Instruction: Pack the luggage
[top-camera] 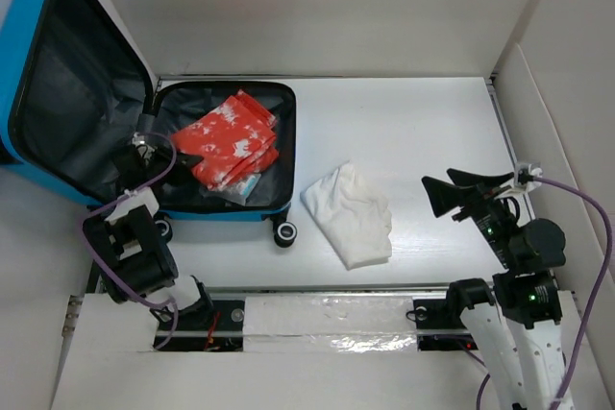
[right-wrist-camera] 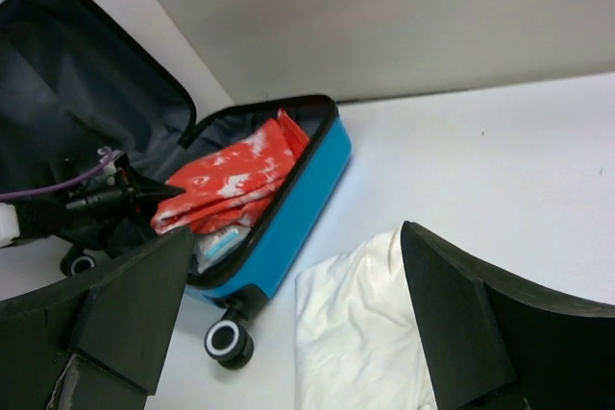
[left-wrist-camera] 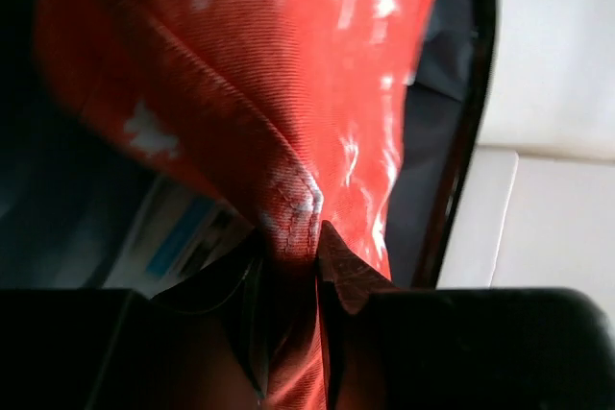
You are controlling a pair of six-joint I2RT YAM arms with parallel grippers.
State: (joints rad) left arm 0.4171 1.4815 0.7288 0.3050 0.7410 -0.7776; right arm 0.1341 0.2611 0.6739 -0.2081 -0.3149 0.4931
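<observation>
The blue luggage point(top-camera: 231, 210) lies open at the left of the table, its lid point(top-camera: 82, 112) raised and showing dark lining. A red garment with white print point(top-camera: 231, 139) lies in the base on top of a white and blue packet point(top-camera: 242, 189). My left gripper point(top-camera: 188, 156) is inside the base at the garment's left edge. In the left wrist view it point(left-wrist-camera: 317, 237) is shut on a fold of the red garment point(left-wrist-camera: 288, 74). A crumpled white cloth point(top-camera: 351, 213) lies on the table right of the luggage. My right gripper point(top-camera: 437, 180) hovers open and empty right of the cloth, which shows between its fingers point(right-wrist-camera: 356, 333).
White walls enclose the table at the back point(top-camera: 327, 7) and right point(top-camera: 567, 122). The luggage's black wheel point(top-camera: 285, 232) sticks out toward the white cloth. A taped strip point(top-camera: 327, 319) runs along the near edge between the arm bases.
</observation>
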